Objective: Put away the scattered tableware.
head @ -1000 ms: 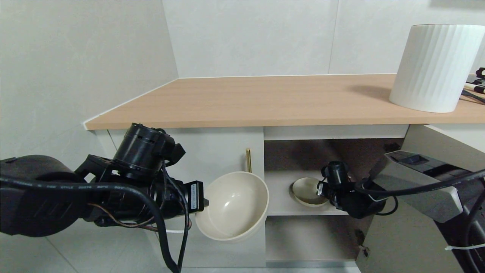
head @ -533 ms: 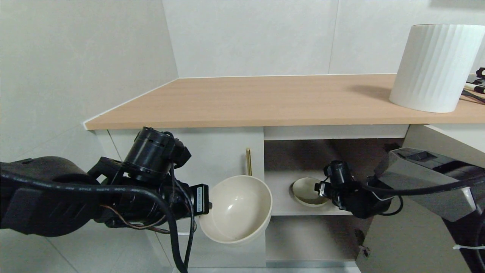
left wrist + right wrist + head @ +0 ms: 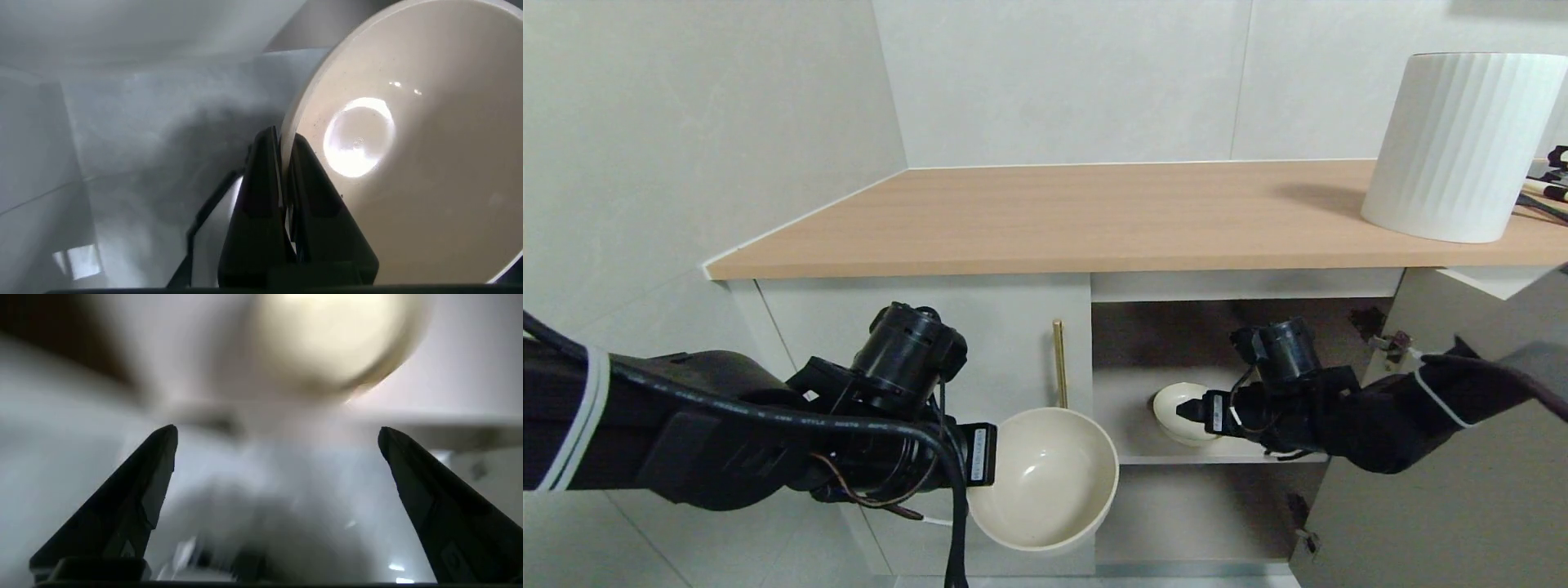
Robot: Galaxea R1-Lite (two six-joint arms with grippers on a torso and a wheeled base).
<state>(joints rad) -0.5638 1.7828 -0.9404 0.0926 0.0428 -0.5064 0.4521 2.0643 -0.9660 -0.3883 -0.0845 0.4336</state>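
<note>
The left gripper point(image 3: 985, 454), left of the cabinet shelf point(image 3: 1131, 447), is clamped on the near rim of the large bowl point(image 3: 1049, 482). The bowl hangs open side up in front of the closed door, left of the shelf and slightly below it. To store it well, I judge the arm should raise it above shelf level, pass clear of the brass handle point(image 3: 1059, 363), and keep it level. A small bowl point(image 3: 1178, 408) sits on the shelf. The right gripper point(image 3: 276, 437), fingers spread wide, hovers just before it and should make room.

wooden countertop point(image 3: 1045, 212) bears white ribbed canister point(image 3: 1462, 147); cabinet shelf point(image 3: 1123, 418) holds small bowl point(image 3: 1172, 404)
</note>
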